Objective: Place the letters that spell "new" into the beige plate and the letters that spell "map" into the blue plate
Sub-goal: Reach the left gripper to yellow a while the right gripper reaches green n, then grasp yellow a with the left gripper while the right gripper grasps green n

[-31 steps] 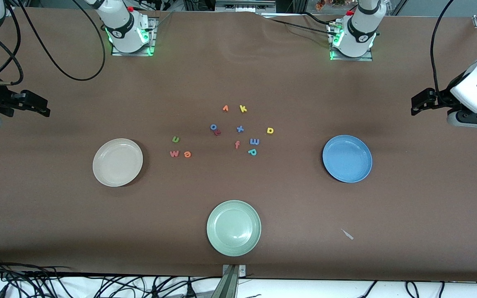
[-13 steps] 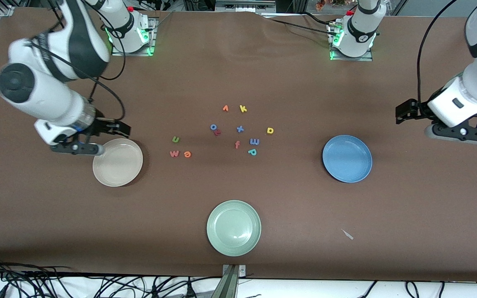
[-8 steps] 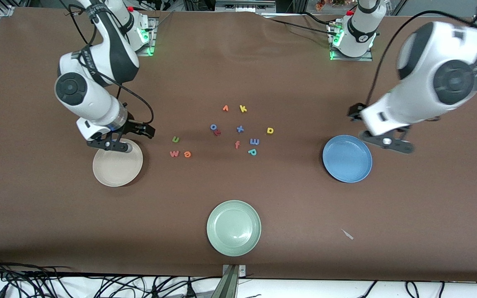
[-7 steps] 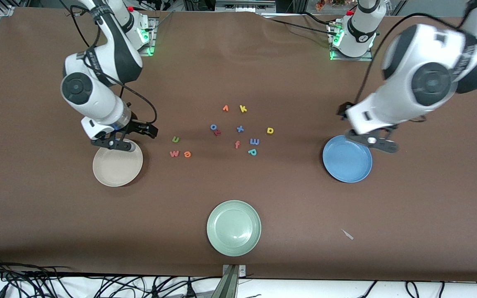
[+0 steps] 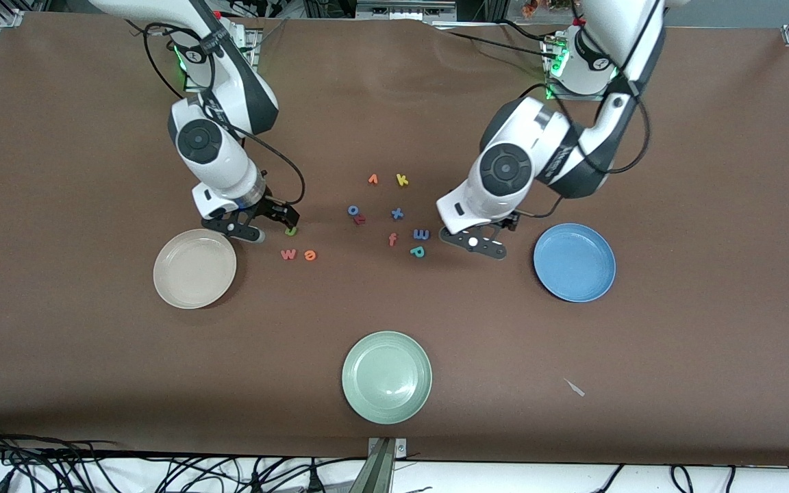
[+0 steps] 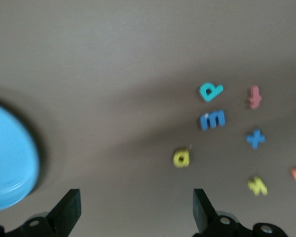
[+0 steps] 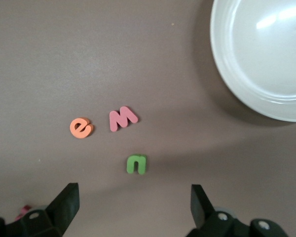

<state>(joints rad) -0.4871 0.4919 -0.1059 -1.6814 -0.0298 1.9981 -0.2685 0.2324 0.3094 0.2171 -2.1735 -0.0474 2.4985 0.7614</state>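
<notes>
**Now both arms stand over the letter cluster**

Since the frame half a second back, both arms have swung inward. The right gripper (image 5: 278, 220), then above the rim of the round cream-beige plate (image 5: 194, 268), is now over the small green foam n (image 7: 136, 164), at about two o'clock from that plate. The left gripper (image 5: 480, 233), then above the rim of the round medium-blue plate (image 5: 574, 262), now hangs over bare cloth at about nine o'clock from that plate; the yellow foam a (image 6: 181, 158) has passed out of the front view beneath it, while the left wrist view shows it lying near the fingers. Both grippers have their fingers spread wide and carry nothing. No letter or plate has shifted.

Counted: three round plates, namely the beige, the blue and a pale green plate (image 5: 386, 376) at six o'clock from the cluster, all empty. Two arms. Foam letters across the views, twelve:
- green n, orange e (image 5: 310, 255), pinkish-red w (image 5: 288, 255), lying close together beside the beige plate
- blue m (image 5: 421, 234), teal p (image 5: 418, 251), yellow a, lying between the cluster's middle and the blue plate
- pinkish-red f (image 5: 392, 239), orange v (image 5: 372, 179), yellow k (image 5: 402, 180), blue x (image 5: 397, 213), blue o (image 5: 353, 210), and a small red letter (image 5: 360, 220) touching the o

One pale scrap (image 5: 574, 387) lies on the brown tablecloth (image 5: 709, 329) at about six o'clock from the blue plate.
</notes>
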